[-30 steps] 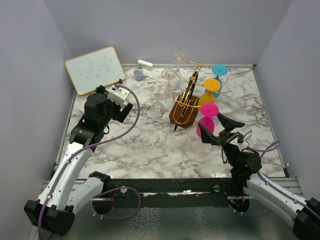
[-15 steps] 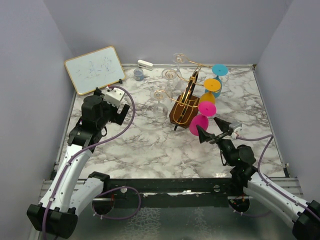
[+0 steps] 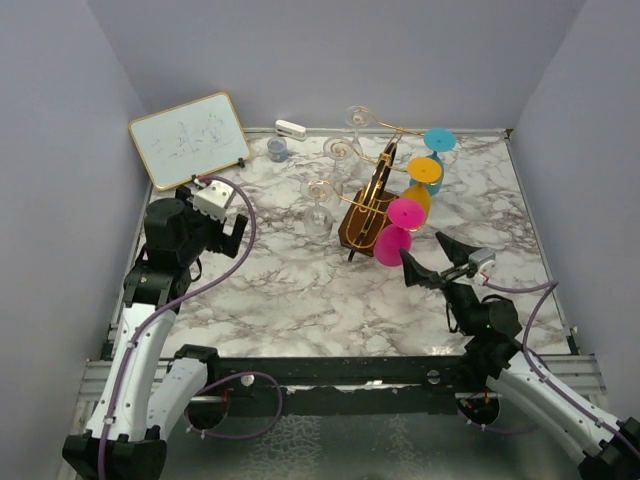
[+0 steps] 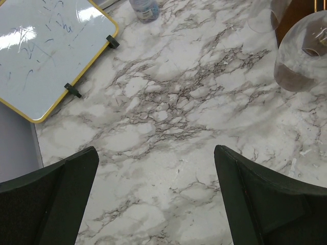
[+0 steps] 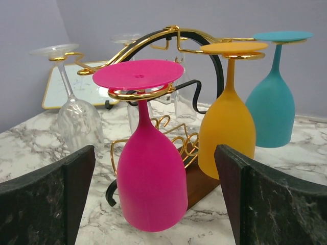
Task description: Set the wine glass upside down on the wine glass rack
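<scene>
Pink wine glass (image 3: 392, 243) is hanging inverted on wine glass rack (image 3: 365, 215), clear of right gripper (image 3: 427, 255), at its 10 o'clock.
Right gripper and left gripper (image 4: 156, 196) are both gaping wide, holding nothing; right wrist view alone is showing the foot seated in gold loop (image 5: 134, 94).

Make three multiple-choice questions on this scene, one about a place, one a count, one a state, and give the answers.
1. Where does the yellow-framed whiteboard stand?
A. far left corner of the marble table
B. near right corner
C. table centre

2. How many opaque coloured wine glasses hang upside down on the gold wire wine glass rack with the dark wooden base?
A. one
B. three
C. five

3. What is the right gripper doing?
A. shut on a stem
B. shut, empty
C. open, empty

Answers:
1 A, the top view shows it propped there.
2 B, the pink glass, the orange glass and the teal glass hang by their feet.
3 C, its fingers stand apart with nothing between.
</scene>
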